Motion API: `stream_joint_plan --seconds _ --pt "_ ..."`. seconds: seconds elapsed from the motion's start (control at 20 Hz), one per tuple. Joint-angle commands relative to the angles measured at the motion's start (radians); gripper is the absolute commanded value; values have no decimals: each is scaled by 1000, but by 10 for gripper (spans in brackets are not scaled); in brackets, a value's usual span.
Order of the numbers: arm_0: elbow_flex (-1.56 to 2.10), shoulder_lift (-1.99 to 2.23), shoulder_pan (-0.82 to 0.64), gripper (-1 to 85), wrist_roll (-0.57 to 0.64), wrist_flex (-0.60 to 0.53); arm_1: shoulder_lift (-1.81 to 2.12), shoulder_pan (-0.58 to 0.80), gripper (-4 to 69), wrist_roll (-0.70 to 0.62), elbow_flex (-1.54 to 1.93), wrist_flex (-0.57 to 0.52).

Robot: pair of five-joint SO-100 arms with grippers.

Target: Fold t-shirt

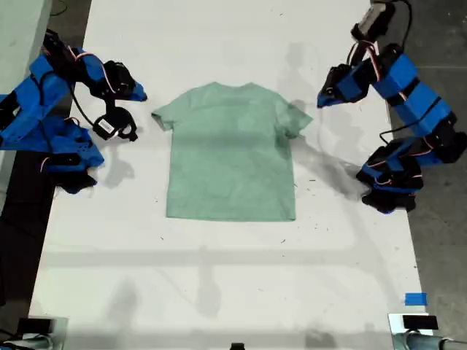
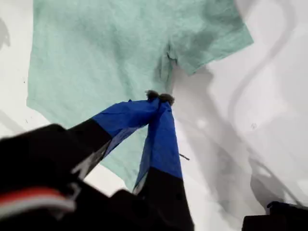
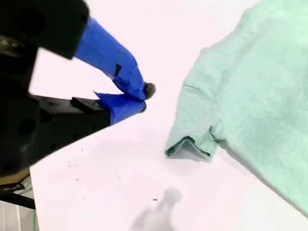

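- pale mint-green cloth, the t-shirt (image 1: 230,152) lies flat and spread out on the white table (image 1: 219,284), near the middle of the exterior view and a little toward its top, collar toward the top of that view and hem toward the bottom.
- both short sleeves stick out to the sides; the one at the exterior view's right (image 1: 295,119) is in shadow, the one at the exterior view's left (image 1: 162,117) curls up a little at its edge, as the second wrist view shows (image 3: 192,144).
- the cloth has faint wrinkles and no print.
- my first gripper (image 2: 159,97) hangs just above the table beside the sleeve at the exterior view's right (image 2: 207,43), its blue-taped tips pressed together with nothing between them; i cannot tell whether the tips touch the cloth edge.
- in the exterior view this gripper (image 1: 322,100) sits on the arm at that view's right.
- my second gripper (image 3: 144,97) is near the other sleeve but apart from it, over bare table, jaws drawn almost closed and empty.
- in the exterior view it (image 1: 142,95) sits on the arm at that view's left.
- a bit of blue tape (image 1: 415,299) lies on the table near the exterior view's lower right corner.
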Motion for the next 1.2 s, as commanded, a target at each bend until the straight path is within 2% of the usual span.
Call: stream_joint_plan --seconds 0.0,0.05,0.15,0.2,0.4,0.55,0.7,0.85,1.15 --pt "-163 -74 -72 11 52 58 -81 48 0 -64 -202 55" --pt "-190 -100 -80 51 67 75 -86 57 8 -83 -219 46" --pt "-204 -133 -80 172 84 94 -97 66 169 -103 -241 52" --pt "-204 -146 -78 202 87 100 -100 72 203 -109 -239 60" --pt "-193 -170 -71 232 103 83 -106 130 341 -183 -160 49" --pt "-181 -183 -77 236 126 52 -121 187 365 -270 -46 -14" --pt "-179 -199 -74 236 132 40 -150 221 370 -322 87 -127" --pt "-172 -216 -69 234 132 31 -207 225 372 -357 172 -262" --pt "-141 -218 -63 228 138 21 -426 222 372 -408 187 -448"
